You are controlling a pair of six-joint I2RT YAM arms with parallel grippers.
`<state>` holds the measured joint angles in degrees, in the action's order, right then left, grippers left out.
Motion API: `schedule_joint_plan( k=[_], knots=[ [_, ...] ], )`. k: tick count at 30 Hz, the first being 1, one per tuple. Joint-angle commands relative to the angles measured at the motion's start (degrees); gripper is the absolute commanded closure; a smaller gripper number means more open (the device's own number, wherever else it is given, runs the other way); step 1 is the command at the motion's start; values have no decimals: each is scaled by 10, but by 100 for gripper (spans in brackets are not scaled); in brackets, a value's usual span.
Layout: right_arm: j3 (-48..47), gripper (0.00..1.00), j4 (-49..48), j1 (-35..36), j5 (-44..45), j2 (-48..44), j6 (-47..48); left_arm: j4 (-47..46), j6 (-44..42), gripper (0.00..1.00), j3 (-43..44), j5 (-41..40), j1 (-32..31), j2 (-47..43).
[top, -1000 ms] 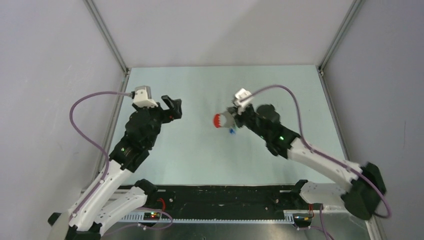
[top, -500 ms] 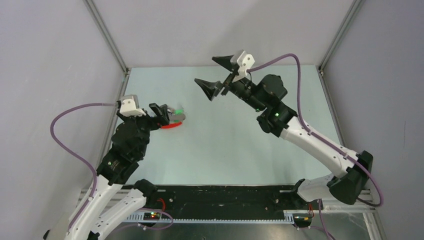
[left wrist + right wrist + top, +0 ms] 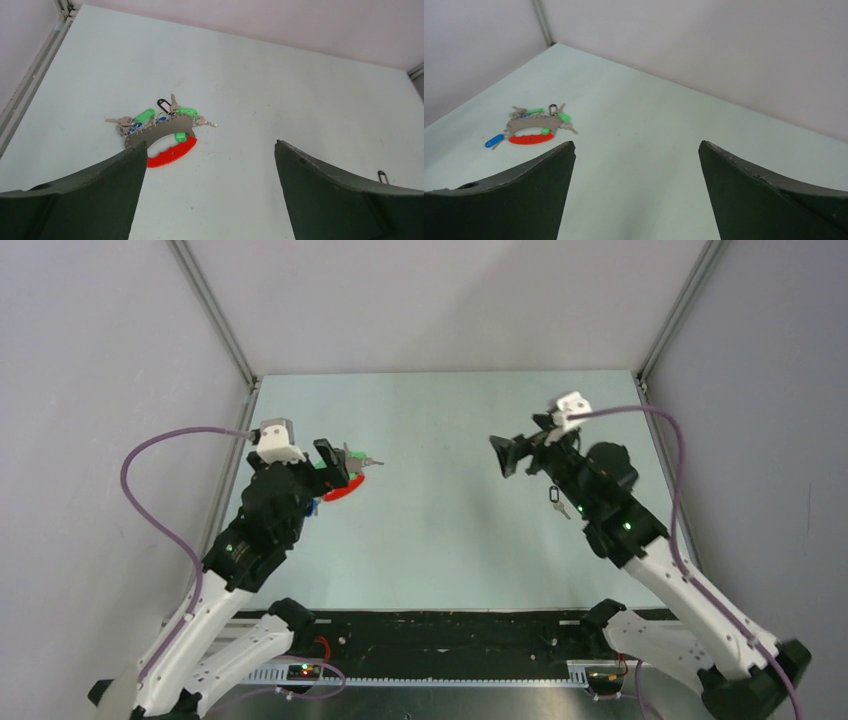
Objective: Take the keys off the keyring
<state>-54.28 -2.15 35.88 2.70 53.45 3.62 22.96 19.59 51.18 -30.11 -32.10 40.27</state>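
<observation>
The keyring (image 3: 170, 152), a red crescent joined to a grey metal arc, lies flat on the table at left-centre. The keys (image 3: 150, 117) fan out from its far side, several with green tags and one black tag. My left gripper (image 3: 210, 142) hovers open just short of it, its left fingertip close to the red loop (image 3: 345, 490). One blue-tagged key (image 3: 494, 141) lies apart beside the keyring (image 3: 530, 139). A single silver key (image 3: 558, 501) lies on the table under my right arm. My right gripper (image 3: 636, 142) is open and empty, well to the right (image 3: 515, 453).
Grey walls and aluminium frame posts (image 3: 215, 315) enclose the pale green table (image 3: 440, 540) on three sides. The black rail (image 3: 450, 630) with the arm bases runs along the near edge.
The keyring has gone from the right gripper's grip at centre to the table near the left gripper. The right gripper has opened and drawn back right, where a loose key now lies.
</observation>
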Motion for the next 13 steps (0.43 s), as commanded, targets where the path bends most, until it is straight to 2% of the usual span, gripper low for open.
schedule_joint_plan(
  k=[1, 7, 13],
  knots=[
    [40, 1, 51, -27, 48, -98, -30, -24, 23, 0, 18, -41, -6, -38],
    [78, 1, 95, -49, 65, -162, -23, -38, 17, 0, -4, -41, -7, -53],
    [84, 1, 105, -50, 67, -166, -26, -42, -2, 0, -7, -43, -7, -62]
  ],
)
